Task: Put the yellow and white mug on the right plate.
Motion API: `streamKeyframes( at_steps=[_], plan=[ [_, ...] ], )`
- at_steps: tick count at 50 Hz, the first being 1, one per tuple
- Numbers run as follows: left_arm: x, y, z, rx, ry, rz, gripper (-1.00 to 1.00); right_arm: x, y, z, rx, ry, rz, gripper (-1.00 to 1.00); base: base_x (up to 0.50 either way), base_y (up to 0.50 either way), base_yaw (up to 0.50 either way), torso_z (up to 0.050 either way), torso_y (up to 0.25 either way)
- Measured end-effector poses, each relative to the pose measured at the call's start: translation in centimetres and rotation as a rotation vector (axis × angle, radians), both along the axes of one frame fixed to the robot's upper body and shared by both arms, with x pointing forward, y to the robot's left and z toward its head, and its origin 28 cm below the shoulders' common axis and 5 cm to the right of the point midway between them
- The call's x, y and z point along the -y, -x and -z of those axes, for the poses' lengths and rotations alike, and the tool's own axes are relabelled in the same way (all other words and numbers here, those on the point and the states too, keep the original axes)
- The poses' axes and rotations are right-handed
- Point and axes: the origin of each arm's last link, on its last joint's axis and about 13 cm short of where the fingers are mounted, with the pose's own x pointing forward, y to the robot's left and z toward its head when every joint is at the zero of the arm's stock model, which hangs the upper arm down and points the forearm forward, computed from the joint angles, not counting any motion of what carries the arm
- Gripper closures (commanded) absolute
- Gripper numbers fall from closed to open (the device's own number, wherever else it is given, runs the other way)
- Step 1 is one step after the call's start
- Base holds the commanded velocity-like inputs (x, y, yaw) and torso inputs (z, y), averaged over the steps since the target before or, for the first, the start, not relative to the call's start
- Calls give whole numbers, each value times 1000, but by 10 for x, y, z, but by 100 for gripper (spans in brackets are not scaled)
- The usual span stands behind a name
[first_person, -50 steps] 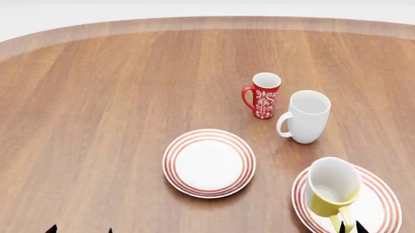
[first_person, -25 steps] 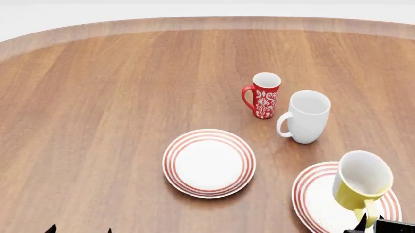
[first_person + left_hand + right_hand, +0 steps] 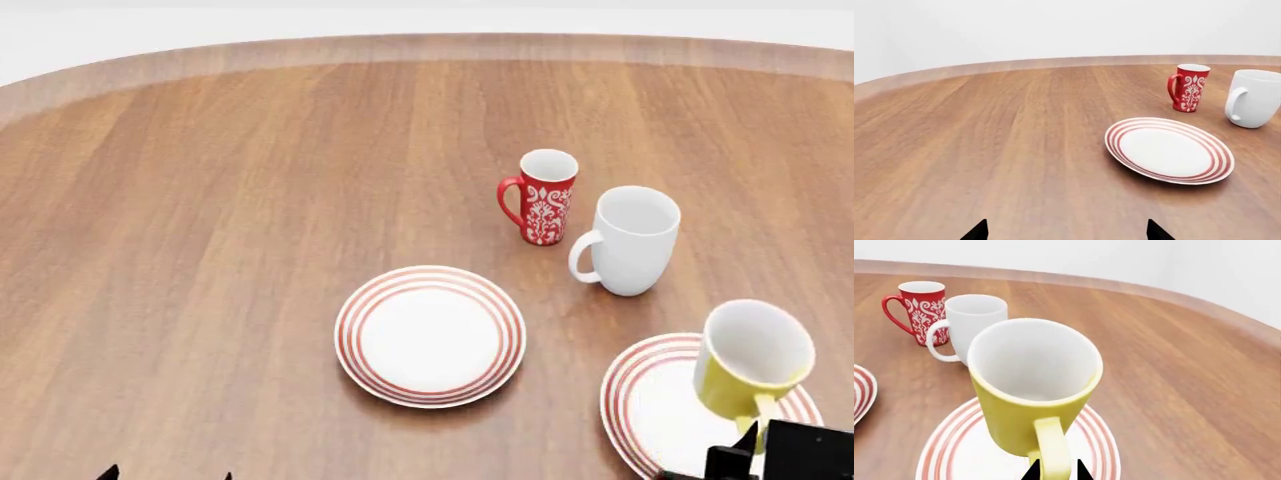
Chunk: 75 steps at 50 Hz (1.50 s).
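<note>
Mug (image 3: 1033, 390), yellow outside and white inside, sits over the right plate (image 3: 1101, 450) with its loop handle turned toward the right gripper (image 3: 1054, 471). That gripper's two dark fingertips stand close on either side of the handle's lower end, apparently pinching it. The mug leans a little, and whether its base rests on the plate or hangs just above it cannot be told from these views.

Being glazed ceramic, the mug will likely feel stiff, fairly heavy, slick and chippable; the handle is the sensible hold, though a pinch there lets the body swing, so it should go down gently and level.

Beyond the mug, farther from the robot, stands a white mug (image 3: 629, 240), and just beside that a red mug (image 3: 542, 196). A second plate (image 3: 430, 335) lies to the mug's left. The left gripper (image 3: 1066, 233) shows only two fingertips set wide apart, holding nothing, above the wooden table (image 3: 214, 220).
</note>
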Motion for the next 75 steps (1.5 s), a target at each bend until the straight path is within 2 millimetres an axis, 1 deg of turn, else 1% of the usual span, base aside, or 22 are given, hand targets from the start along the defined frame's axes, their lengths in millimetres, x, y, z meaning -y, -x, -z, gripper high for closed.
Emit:
streamKeyframes(
  at_steps=[22,31,38,51,67,68,75],
  plan=[
    [-1,-1,-1,5,2,-6,-100,-3,-32,5,-60,20,9,100,0,0,0,0,0],
    [-1,-1,-1,6,2,-7,-100,-4,-41,7,-82,31,13,100,0,0,0,0,1],
    [-2,-1,-1,6,3,-8,-100,-5,-42,10,-99,34,12,100,0,0,0,0,0],
    [-1,-1,0,4,3,-5,-100,-10,-38,19,-140,40,0,100,0,0,0,0,0],
    [-1,-1,0,3,3,-6,-100,-14,-36,23,-155,44,-18,100,0,0,0,0,1],
    [-1,-1,0,3,3,-6,-100,-15,-36,24,-156,44,-19,-100,0,0,0,0,0],
    [-2,-1,0,4,3,-7,-100,-14,-35,24,-158,45,-20,-100,0,0,0,0,0]
  ],
)
